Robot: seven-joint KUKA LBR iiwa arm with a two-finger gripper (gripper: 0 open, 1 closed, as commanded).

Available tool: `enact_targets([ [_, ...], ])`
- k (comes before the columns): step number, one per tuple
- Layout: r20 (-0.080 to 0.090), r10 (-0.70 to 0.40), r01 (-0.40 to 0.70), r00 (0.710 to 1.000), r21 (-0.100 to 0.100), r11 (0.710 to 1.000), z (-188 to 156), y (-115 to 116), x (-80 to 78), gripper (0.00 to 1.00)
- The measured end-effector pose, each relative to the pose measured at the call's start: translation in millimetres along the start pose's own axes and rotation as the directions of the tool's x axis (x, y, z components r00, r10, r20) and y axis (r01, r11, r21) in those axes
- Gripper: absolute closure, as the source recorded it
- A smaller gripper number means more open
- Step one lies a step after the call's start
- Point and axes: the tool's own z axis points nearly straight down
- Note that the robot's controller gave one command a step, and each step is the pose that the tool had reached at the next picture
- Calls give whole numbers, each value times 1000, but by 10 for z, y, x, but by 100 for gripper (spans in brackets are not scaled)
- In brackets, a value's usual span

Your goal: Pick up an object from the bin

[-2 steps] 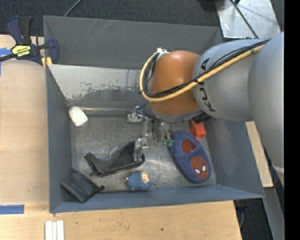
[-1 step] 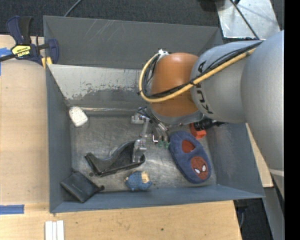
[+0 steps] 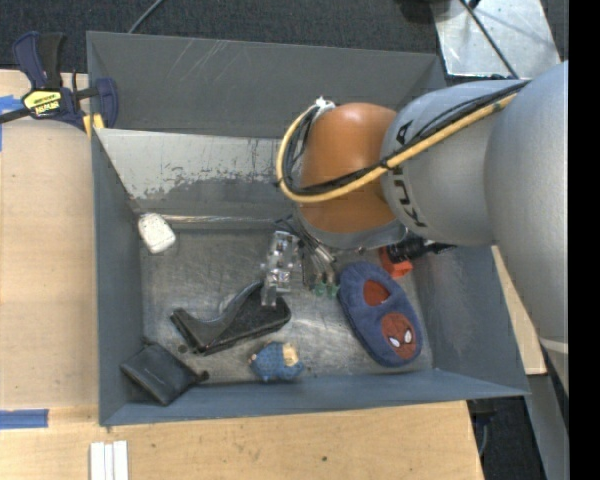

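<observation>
My gripper (image 3: 278,280) hangs below the orange wrist cover near the bin's middle, its metal fingers pointing down at the upper right end of a black angled plastic piece (image 3: 230,323) lying on the bin floor. The fingertips sit right at that piece's top edge; whether they touch it is unclear. A blue slipper with a red spider face (image 3: 380,313) lies just to the right of the gripper. A small blue and yellow soft toy (image 3: 276,362) lies in front of the black piece.
A white rounded object (image 3: 157,232) rests by the back left wall. A black flat box (image 3: 158,373) sits in the front left corner. Something red (image 3: 397,258) peeks out behind the slipper, under the arm, which covers the bin's back right.
</observation>
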Motion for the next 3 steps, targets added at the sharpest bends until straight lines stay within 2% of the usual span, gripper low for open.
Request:
enact_targets([
  [1,25,-246,246,969,0,969,-1734,-88,-51,100],
  [2,8,-361,361,932,1,932,-541,-53,92,100],
  [3,16,-359,359,933,2,933,-586,-49,72,0],
])
